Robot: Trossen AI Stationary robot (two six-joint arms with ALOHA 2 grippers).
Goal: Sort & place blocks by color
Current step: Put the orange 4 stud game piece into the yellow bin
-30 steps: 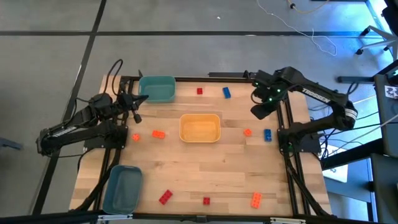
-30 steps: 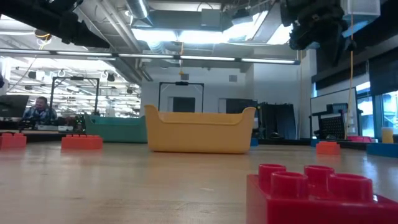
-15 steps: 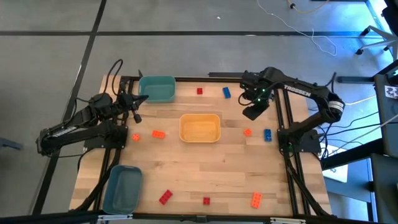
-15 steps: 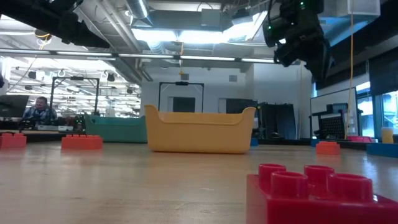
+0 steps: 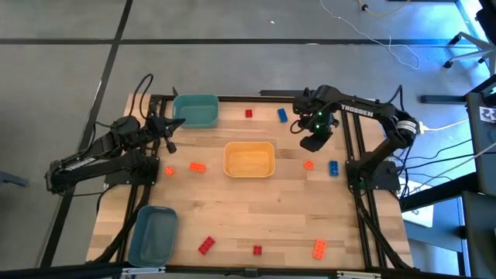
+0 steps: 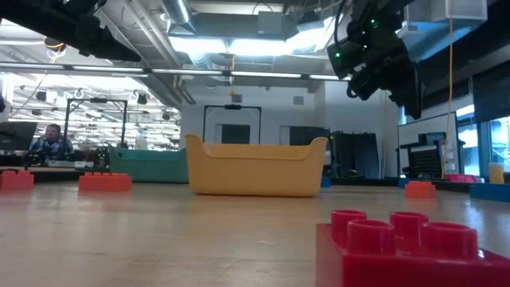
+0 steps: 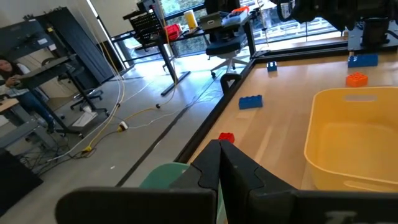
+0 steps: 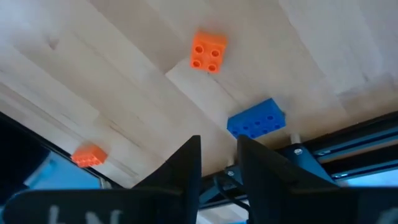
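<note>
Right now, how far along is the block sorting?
Nothing looks sorted: the yellow bin appears empty, and no block shows in the teal bin or the blue bin. The right gripper hangs above the table with nothing between its fingers, near the orange block and blue block. The left gripper waits shut by the teal bin. All the scattered blocks remain to be placed.

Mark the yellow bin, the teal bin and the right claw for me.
Yellow bin [image 5: 249, 173]: high view, on its near rim.
Teal bin [image 5: 195, 99]: high view, on its far rim.
Right claw [image 5: 311, 142]: high view, between its fingertips, above the table past the yellow bin's right end.
</note>
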